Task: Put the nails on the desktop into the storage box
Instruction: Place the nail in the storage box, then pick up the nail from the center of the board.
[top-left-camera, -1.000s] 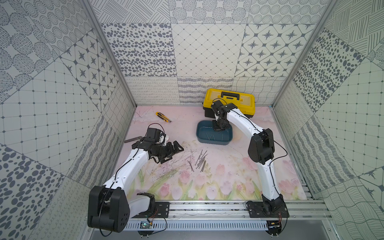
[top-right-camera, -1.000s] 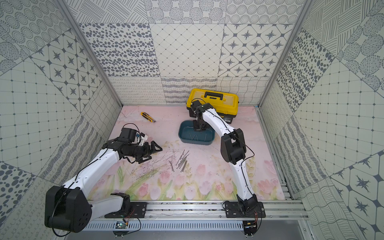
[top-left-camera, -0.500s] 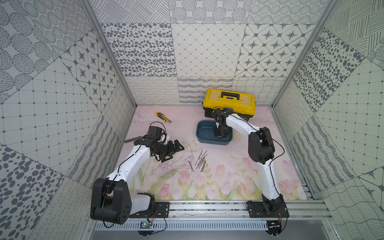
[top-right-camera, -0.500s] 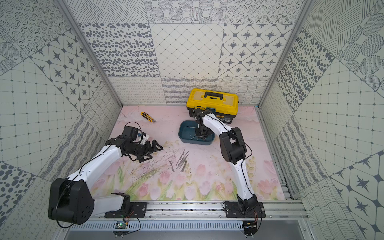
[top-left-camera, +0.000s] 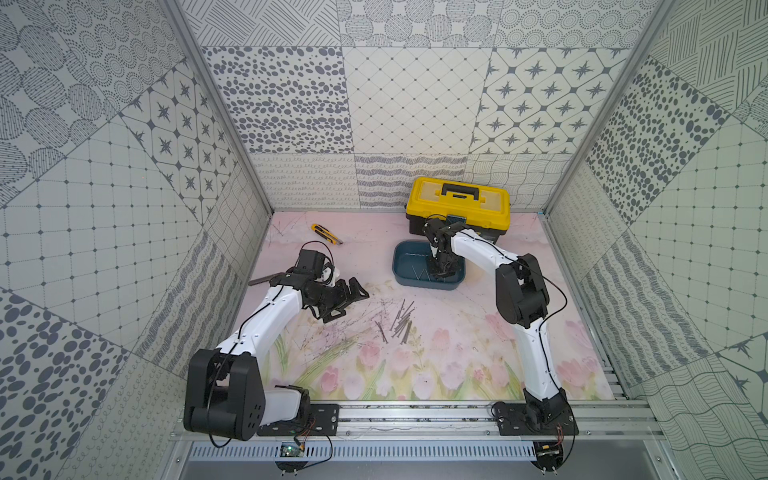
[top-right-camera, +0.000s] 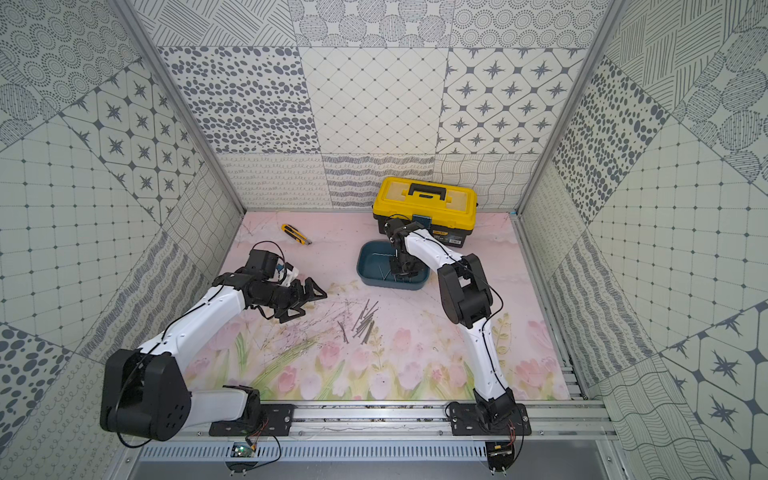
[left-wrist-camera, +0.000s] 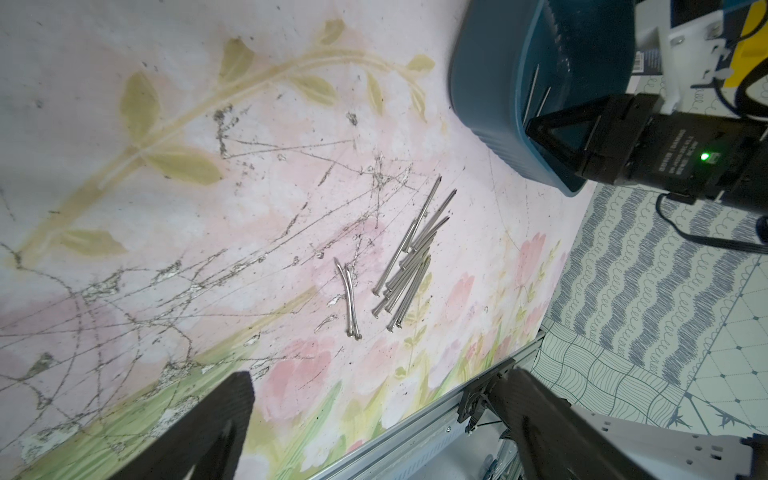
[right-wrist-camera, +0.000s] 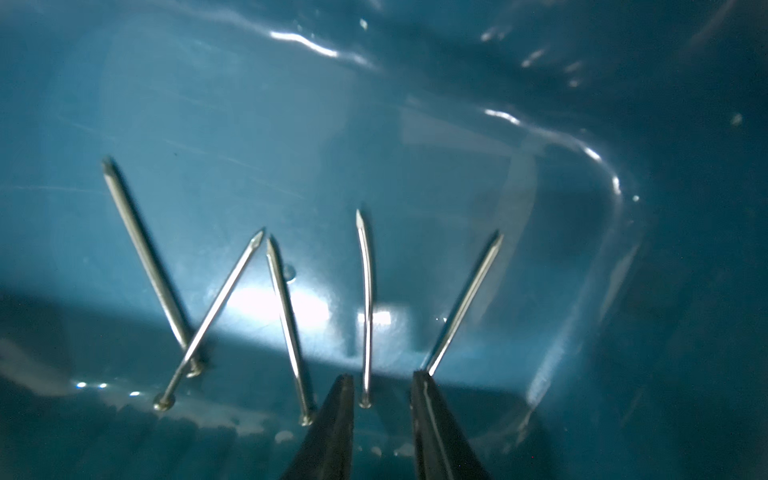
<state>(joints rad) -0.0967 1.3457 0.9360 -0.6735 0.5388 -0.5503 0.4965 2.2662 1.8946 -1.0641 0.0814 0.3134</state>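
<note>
Inside the storage box (top-left-camera: 402, 259), right pincer (right-wrist-camera: 382, 374) now parted after being clenched, five nails (right-wrist-camera: 287, 324) below, left pincer (top-left-camera: 348, 308) spread wide

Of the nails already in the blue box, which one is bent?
The nail whose head lies between the right end effector's fingertips: its shaft bows, the other four nails are straight.

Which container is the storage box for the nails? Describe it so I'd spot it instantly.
Start at the big yellow toolbox against the back wall. Right in front of it on the flowered desktop sits the storage box: a shallow teal tub, lidless, with a few nails inside, unlike the closed, black-handled toolbox.
</note>
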